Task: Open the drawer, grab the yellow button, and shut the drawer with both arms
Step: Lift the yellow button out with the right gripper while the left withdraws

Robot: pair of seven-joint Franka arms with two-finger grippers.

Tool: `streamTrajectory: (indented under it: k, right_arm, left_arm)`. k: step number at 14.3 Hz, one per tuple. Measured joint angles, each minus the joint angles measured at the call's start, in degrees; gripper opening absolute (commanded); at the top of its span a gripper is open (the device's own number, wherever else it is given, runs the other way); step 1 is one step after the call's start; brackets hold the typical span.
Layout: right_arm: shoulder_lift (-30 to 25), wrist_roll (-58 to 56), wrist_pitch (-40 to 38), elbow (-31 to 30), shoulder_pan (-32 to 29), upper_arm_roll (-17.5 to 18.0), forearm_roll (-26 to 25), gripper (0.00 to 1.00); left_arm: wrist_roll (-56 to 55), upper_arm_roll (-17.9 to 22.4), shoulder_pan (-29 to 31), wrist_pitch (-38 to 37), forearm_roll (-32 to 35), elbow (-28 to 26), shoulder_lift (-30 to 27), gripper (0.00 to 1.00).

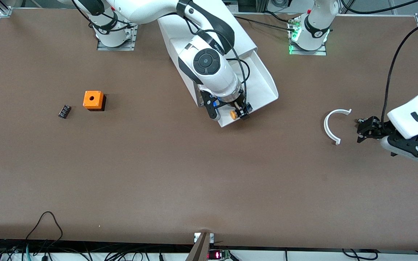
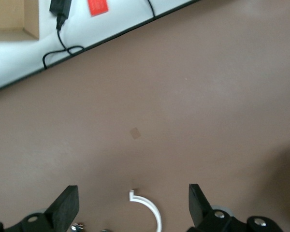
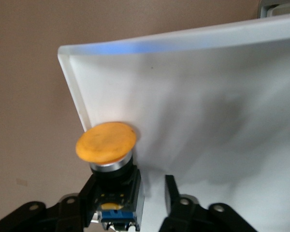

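The white drawer stands pulled out of the white cabinet toward the front camera. The button, with its orange-yellow cap, black body and blue rear, lies in the drawer's corner nearest the camera. My right gripper is down in that corner. In the right wrist view the button sits between the fingers of the right gripper, against one finger with a gap to the other, on the drawer floor. My left gripper is open and empty, high over the table.
A white C-shaped ring lies on the table beside the left gripper; it also shows in the left wrist view. An orange cube with a hole and a small black component lie toward the right arm's end.
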Motion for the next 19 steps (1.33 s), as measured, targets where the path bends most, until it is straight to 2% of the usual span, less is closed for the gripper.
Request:
streamTrajectory:
  k: [3,7,10,14,19]
  right_arm:
    - [0.0,0.0,-0.9,0.9,0.0,0.2,0.0,0.00]
    - [-0.8,0.0,-4.6,5.7,-0.1,1.0,0.0,0.00]
    - [-2.6,-3.6,-7.3,7.1,-1.0,0.9,0.0,0.00]
    - [-5.2,-16.6,-13.6,7.3,-6.2,0.8,0.0,0.00]
    - [-8.0,-38.8,-21.8,7.4,-16.2,0.6,0.0,0.00]
  left_arm:
    - [-2.7,0.0,0.0,-0.6,0.0,0.1,0.0,1.00]
    - [-4.3,0.0,0.3,-1.3,0.0,0.1,0.0,1.00]
    - [-5.1,0.0,0.3,-2.0,0.0,0.1,0.0,1.00]
    - [-8.6,-0.1,0.2,-3.7,0.0,0.3,0.0,1.00]
    - [-15.9,-1.9,-0.1,-8.9,0.0,0.8,-0.1,1.00]
